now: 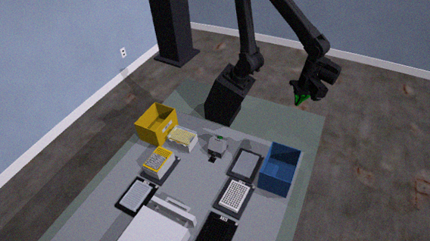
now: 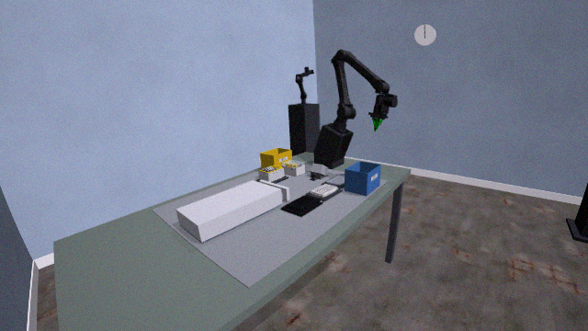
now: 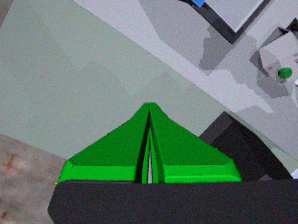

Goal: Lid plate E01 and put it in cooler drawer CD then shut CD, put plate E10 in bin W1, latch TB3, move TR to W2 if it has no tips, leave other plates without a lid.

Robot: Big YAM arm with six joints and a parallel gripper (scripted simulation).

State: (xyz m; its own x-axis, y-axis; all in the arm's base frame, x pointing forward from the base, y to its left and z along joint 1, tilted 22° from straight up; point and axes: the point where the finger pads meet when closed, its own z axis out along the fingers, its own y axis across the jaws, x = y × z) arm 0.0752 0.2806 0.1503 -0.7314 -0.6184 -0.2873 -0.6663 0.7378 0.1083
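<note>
My gripper (image 1: 301, 99) is shut and empty, high in the air past the table's far right side; it also shows in the exterior view (image 2: 377, 124) and in the wrist view (image 3: 149, 110), where the green fingers meet. The clear plate (image 1: 136, 195) lies in its nest at the left. The white plate (image 1: 235, 195) lies in a nest at the right. A grey lid (image 1: 245, 164) lies on the lid park behind the white plate. The white cooler CD (image 1: 147, 239) stands at the front. The yellow bin W1 (image 1: 156, 123), tip box TB3 (image 1: 182, 138) and tip rack TR (image 1: 158, 162) are at the back left.
The blue bin W2 (image 1: 280, 167) stands at the right edge of the mat. The DONE key (image 1: 217, 145) with its green button sits mid-deck. An empty black nest (image 1: 215, 236) is at the front. The arm's black base (image 1: 224, 97) stands at the back.
</note>
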